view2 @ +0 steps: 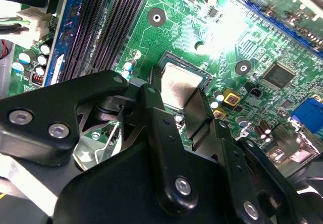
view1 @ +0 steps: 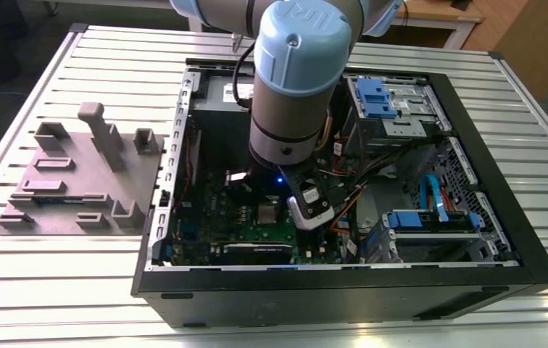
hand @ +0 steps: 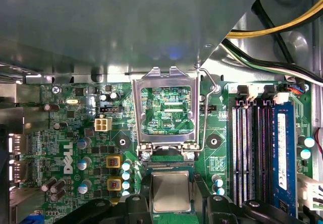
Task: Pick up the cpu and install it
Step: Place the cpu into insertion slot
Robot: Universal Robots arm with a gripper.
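Note:
The cpu [hand: 171, 191], a small square chip with a silver-grey top, lies in the socket of the green motherboard [hand: 75, 133]. My gripper [hand: 171, 196] stands low over it. Its black fingers [hand: 135, 204] flank the chip on two opposite sides, shut on it. In the second wrist view the cpu [view2: 177, 85] shows between the fingers [view2: 151, 103] of the gripper [view2: 174, 97]. The socket's metal load plate [hand: 164, 77] is flipped up and open just beyond the chip. In the exterior view the arm [view1: 293, 87] reaches down into the open computer case [view1: 351, 283], with the cpu [view1: 269, 213] just below it.
Dark memory slots [hand: 252, 148] and a blue memory stick [hand: 282, 153] run beside the socket. Cables [hand: 272, 30] cross above them. Drive bays with blue clips [view1: 385, 98] fill the case's far corner. A grey fixture plate [view1: 80, 181] lies on the table at the exterior view's left.

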